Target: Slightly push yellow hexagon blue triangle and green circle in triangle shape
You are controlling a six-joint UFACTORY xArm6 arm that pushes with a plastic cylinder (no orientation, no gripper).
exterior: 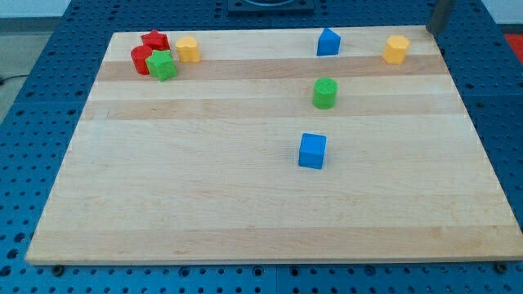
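Observation:
The blue triangle block stands near the view's top, right of centre. A yellow block that looks hexagonal sits to its right near the board's top right corner. The green circle block lies just below the blue triangle. These three stand apart from one another. My tip shows at the view's top right, just off the board's corner, up and right of that yellow block and touching no block.
A blue cube lies below the green circle near the board's middle. At the top left, two red blocks, a green star and another yellow block are clustered. The wooden board rests on a blue perforated table.

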